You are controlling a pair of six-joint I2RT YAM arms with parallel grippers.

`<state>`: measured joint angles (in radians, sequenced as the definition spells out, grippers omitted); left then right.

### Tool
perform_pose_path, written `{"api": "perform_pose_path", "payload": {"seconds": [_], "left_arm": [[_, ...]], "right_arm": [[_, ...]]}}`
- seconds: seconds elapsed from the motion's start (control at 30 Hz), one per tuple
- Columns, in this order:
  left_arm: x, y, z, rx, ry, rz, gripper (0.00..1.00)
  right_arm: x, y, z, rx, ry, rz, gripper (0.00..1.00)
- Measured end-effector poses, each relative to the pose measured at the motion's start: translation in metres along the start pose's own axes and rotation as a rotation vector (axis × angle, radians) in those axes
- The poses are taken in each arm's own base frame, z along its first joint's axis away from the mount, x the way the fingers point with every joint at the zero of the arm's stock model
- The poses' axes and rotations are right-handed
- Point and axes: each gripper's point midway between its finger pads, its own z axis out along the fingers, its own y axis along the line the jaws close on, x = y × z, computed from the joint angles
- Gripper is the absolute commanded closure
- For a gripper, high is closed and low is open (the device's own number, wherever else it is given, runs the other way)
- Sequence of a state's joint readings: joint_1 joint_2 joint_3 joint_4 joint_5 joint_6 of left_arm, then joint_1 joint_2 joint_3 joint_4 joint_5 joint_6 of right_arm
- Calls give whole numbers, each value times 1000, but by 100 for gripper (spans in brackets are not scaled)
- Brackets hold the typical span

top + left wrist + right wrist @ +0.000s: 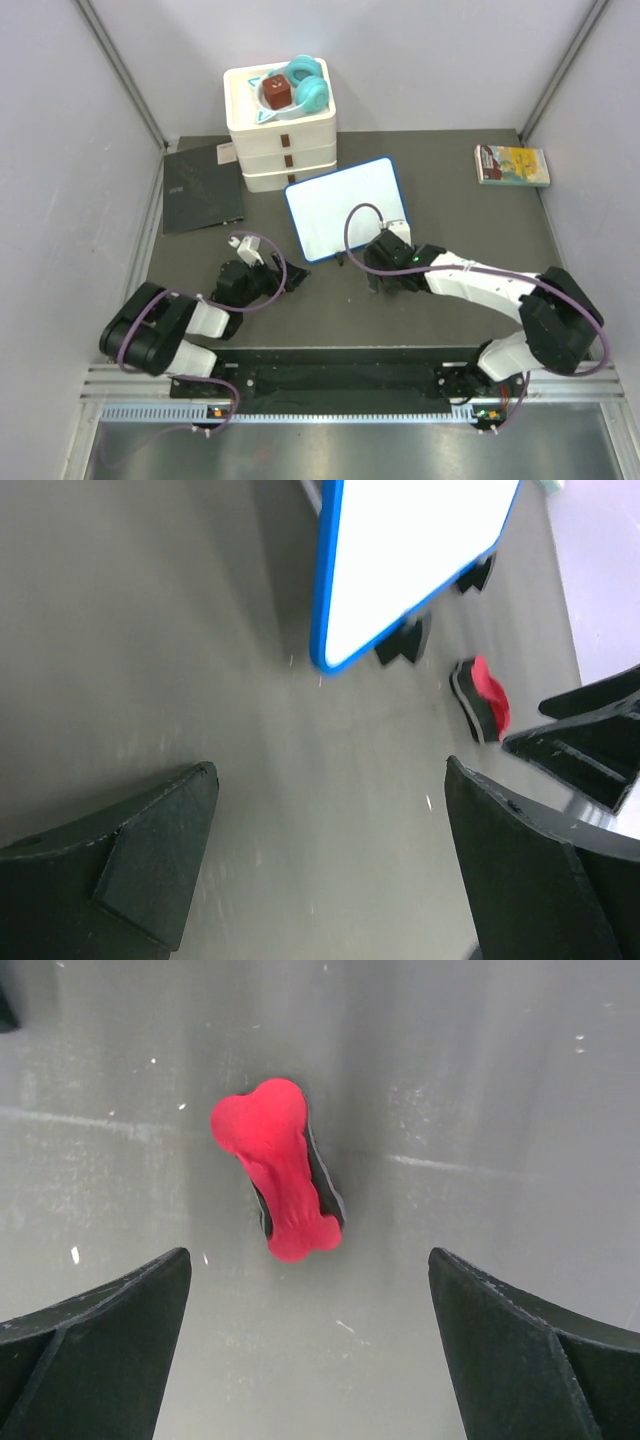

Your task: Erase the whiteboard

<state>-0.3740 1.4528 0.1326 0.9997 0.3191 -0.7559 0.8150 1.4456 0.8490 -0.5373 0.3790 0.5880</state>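
Three pale walls close in a dark grey table (460, 220) whose surface looks scuffed and faintly shiny up close. The whiteboard (347, 208), blue-framed and blank, stands tilted on black feet at mid-table, just in front of a white drawer box (281, 140). The left gripper (328, 780) hangs low with its fingers spread wide on nothing. The right gripper (308, 1260) is likewise spread above a red eraser (280, 1182) that lies untouched. A dark notebook (200, 187) lies far left and a small book (512, 165) far right.
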Motion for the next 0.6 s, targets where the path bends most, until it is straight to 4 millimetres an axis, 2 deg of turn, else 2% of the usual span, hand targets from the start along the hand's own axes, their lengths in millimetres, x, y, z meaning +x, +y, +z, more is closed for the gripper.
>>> {"api": "perform_pose_path", "payload": {"seconds": [0.17, 0.23, 0.33, 0.43, 0.53, 0.6], "left_arm": [[2, -2, -21, -78, 32, -72, 1], [-6, -5, -27, -120, 28, -80, 1], [-37, -25, -35, -141, -19, -56, 1], [-82, -57, -46, -131, -110, 8, 1], [-110, -73, -53, -139, -171, 65, 1], [-121, -76, -55, -159, -185, 109, 1]], "right_arm": [[-8, -12, -18, -57, -97, 68, 1], [-16, -23, -25, -79, -148, 122, 1], [-28, -48, -33, -80, -226, 208, 1], [-40, -77, -44, -59, -318, 282, 1], [-50, -95, -55, -31, -386, 313, 1], [-57, -105, -60, -12, -423, 324, 1]]}}
